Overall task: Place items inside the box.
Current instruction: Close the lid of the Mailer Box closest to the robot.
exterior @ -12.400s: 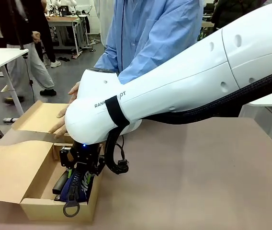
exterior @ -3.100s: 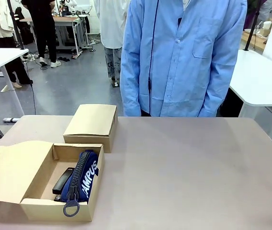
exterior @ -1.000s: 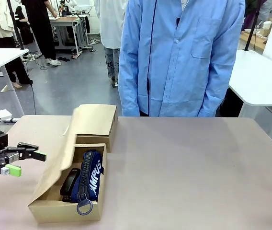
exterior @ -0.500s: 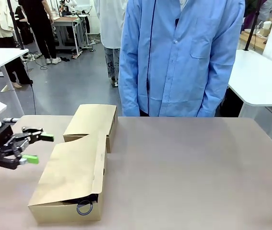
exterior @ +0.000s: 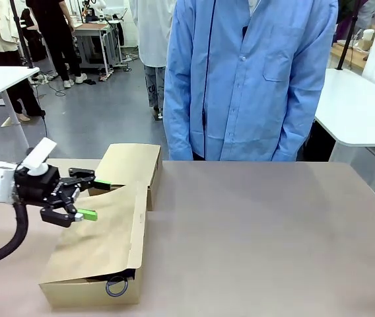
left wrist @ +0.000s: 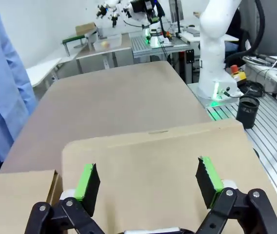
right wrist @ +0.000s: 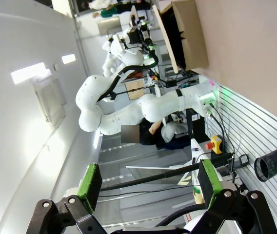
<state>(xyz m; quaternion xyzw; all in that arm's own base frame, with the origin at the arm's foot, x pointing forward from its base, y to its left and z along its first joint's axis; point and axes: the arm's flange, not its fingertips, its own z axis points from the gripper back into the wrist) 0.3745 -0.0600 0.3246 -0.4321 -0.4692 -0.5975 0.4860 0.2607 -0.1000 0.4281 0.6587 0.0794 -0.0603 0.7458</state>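
Black and green-padded, the left gripper (exterior: 85, 197) comes in from the left edge of the front view with its fingers spread apart and nothing between them, hovering over the left part of the box lid (exterior: 105, 228). In the left wrist view the same gripper (left wrist: 148, 178) looks down on the brown cardboard lid (left wrist: 153, 170), its two green pads (left wrist: 86, 181) standing wide, each over bare cardboard. The box (exterior: 92, 290) sits at the near-left of the brown table (exterior: 273, 231) with its lid folded down almost flat over it. At the front a narrow gap is left, and there the metal ring of the pencil pouch (exterior: 116, 285) pokes out; the other items inside are hidden under the lid. A second, closed cardboard box (exterior: 127, 168) stands just behind it, touching or nearly so. Across the table stands a person in a blue shirt (exterior: 253, 79). The right gripper (right wrist: 148, 187) is up off the table with its fingers wide apart and empty, pointing towards the room.
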